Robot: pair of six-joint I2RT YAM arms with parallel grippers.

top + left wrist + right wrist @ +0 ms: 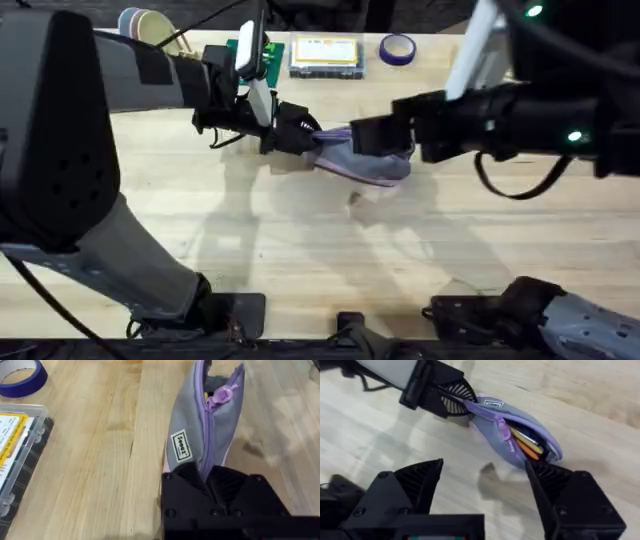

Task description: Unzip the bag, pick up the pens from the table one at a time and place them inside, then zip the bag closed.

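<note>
Black ribbed fingers of the left gripper (212,482) sit closest to the left wrist camera, clamped on one end of the bag (205,435). From that clenched grip the lilac and grey pouch stretches straight away from the fingers, its purple zipper running along the top and the pull tab (223,394) lying toward the far end. A small white label on the grey panel sits just ahead of the fingertips. Off to one side of this gripper, well apart from the pouch, lie a clear plastic box (20,455) and a roll of blue tape (20,377).

Seen from overhead, the bag hangs between the two grippers above the table (300,250), held off the wood, with its shadow on the planks beneath. The left gripper holds the end nearer the left arm; the right gripper (385,135) is at the opposite end.

In the right wrist view, the right gripper's two fingers are spread wide and released, holding nothing, with the open end of the bag just ahead of them and nearer one fingertip. The zipper is partly undone there, and the pens (530,446), one yellow and one orange, lie inside the mouth of the pouch. The left gripper shows beyond, pinching the far end.
</note>
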